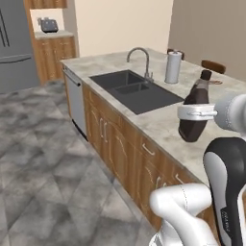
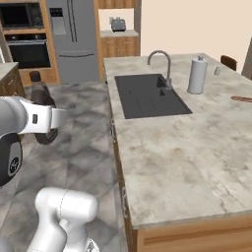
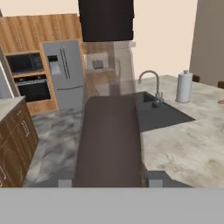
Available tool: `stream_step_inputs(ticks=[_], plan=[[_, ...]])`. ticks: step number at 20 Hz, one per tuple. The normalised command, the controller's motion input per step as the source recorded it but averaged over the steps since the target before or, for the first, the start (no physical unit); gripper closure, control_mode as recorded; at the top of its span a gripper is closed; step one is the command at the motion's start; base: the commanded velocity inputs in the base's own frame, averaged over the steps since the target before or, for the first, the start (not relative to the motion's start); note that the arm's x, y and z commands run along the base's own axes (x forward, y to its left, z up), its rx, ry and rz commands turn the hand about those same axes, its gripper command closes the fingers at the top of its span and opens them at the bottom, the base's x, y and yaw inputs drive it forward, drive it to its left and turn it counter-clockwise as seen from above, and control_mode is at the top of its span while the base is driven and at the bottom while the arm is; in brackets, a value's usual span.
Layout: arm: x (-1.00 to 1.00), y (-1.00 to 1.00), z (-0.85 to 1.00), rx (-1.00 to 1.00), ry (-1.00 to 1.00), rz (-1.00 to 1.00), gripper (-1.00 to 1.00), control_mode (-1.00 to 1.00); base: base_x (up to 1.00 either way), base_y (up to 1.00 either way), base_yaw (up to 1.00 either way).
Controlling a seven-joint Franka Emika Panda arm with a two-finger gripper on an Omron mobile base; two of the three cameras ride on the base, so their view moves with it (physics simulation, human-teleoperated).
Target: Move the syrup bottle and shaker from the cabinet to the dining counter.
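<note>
My gripper [image 1: 193,114] is shut on the syrup bottle [image 1: 196,98], a dark brown bottle held upright around its body. In the right base view the syrup bottle [image 2: 41,94] and gripper [image 2: 49,120] hang over the floor, left of the dining counter [image 2: 187,147]. In the hand view the syrup bottle [image 3: 109,140] rises between the fingertips, with the dining counter [image 3: 188,144] to its right. A small grey cylinder [image 2: 217,70] stands far back on the counter; it is too small to tell whether it is the shaker. A wooden cabinet is at the left of the hand view.
The dining counter [image 1: 158,122] has an inset sink [image 2: 147,96] with a curved faucet [image 2: 162,61]. A paper-towel roll [image 2: 197,75] stands behind it. A brown item [image 2: 241,99] lies at the counter's right edge. A fridge [image 2: 74,39] and oven [image 2: 29,47] line the far wall.
</note>
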Motion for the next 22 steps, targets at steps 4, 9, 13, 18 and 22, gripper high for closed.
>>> stream_step_inputs(ticks=[4,9,13,18,22], plan=[[0.0,0.0,0.0,0.0,0.0,0.0,1.0,1.0,0.0,-0.38,-0.91],[0.0,0.0,0.0,0.0,0.0,0.0,1.0,1.0,-0.43,-0.68,-0.62],[0.0,0.0,0.0,0.0,0.0,0.0,1.0,1.0,-1.0,-0.57,0.11],[0.0,0.0,0.0,0.0,0.0,0.0,1.0,1.0,-1.0,-0.4,0.41],[0.0,0.0,0.0,0.0,0.0,0.0,1.0,1.0,-1.0,-0.48,0.39]])
